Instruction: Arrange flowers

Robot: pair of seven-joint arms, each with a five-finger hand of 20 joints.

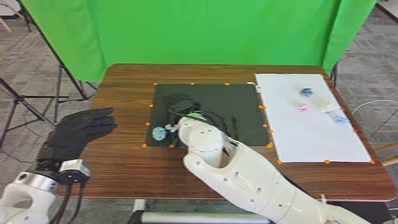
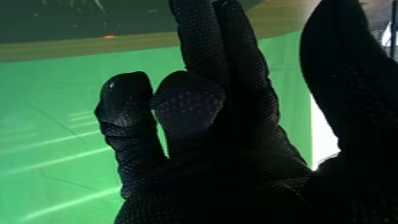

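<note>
Item: my left hand [image 1: 78,131], over the left side of the brown wooden desk [image 1: 124,90]. Its fingers are loosely extended and relaxed, with nothing seen in their grip.

Item: my right hand [image 1: 183,105], over the black mat [image 1: 249,100], my arm crossing the desk's near edge. In the right wrist view, some fingers stand straight and others are partly bent, with the thumb well apart from them. Condition: relaxed, no flower between fingers and thumb.

Flowers on the mat: a light blue flower [image 1: 159,133] lies near the left edge, with a small pale flower [image 1: 171,128] just beside it, close to my right hand. A green piece [image 1: 195,116] shows at my right wrist; whether it touches, I cannot tell.

Flowers on the white sheet [image 1: 315,145], at the right of the desk: a dark blue flower [image 1: 306,92] is farthest from me, a pink flower [image 1: 303,107] is nearer, a cream flower [image 1: 330,107] is to its right, and a second, pale blue flower [image 1: 339,119] is by the sheet's right edge.

Surroundings: orange markers [image 1: 262,107] line the mat and sheet; a green curtain [image 1: 222,35] hangs beyond the desk.
</note>
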